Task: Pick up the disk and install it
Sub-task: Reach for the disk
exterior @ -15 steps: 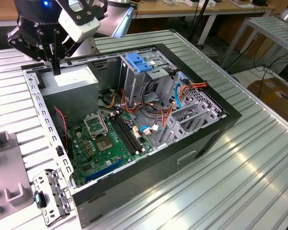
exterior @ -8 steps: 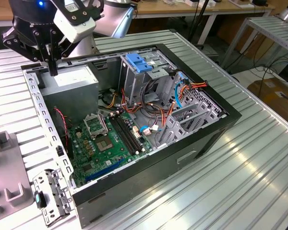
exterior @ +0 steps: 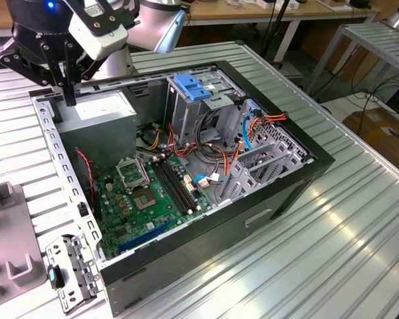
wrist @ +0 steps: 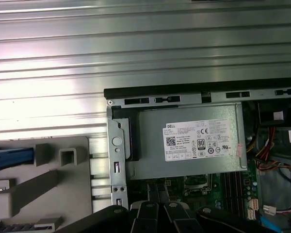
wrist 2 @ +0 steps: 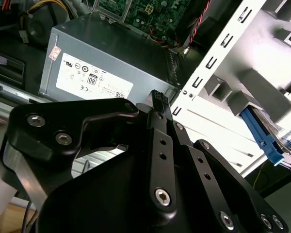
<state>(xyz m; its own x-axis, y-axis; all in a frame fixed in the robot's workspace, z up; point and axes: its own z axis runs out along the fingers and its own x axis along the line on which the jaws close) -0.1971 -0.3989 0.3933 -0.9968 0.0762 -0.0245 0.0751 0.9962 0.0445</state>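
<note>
1. The disk (wrist: 9, 158) shows in the first wrist view as a bright blue strip of carrier lying in a grey holder (wrist: 43, 179). In the second wrist view 1 blue end (wrist 2: 262, 138) juts from that holder. I cannot make out the dark drive body.
2. From the gripper, the disk lies off to 1 side and lower, beyond the outer wall of the computer case (exterior: 272, 199), well apart from the fingertips. The holder sits on the ribbed metal surface (exterior: 319, 232).
3. The gripper (exterior: 68, 100) has its 2 fingers pressed together and holds nothing. It hovers just above the power supply (exterior: 100, 109) in the corner of the case, touching nothing that I can see.
4. Judging by this, the task is at its first step: the disk is not yet picked up and nothing is installed.
5. A pick calls for spreading the fingers, crossing over the case wall to the holder, and squaring up on the blue carrier's edges.
6. The grey drive cage (exterior: 189, 109), deeper in the case than the gripper, looks the likely seat.
</note>
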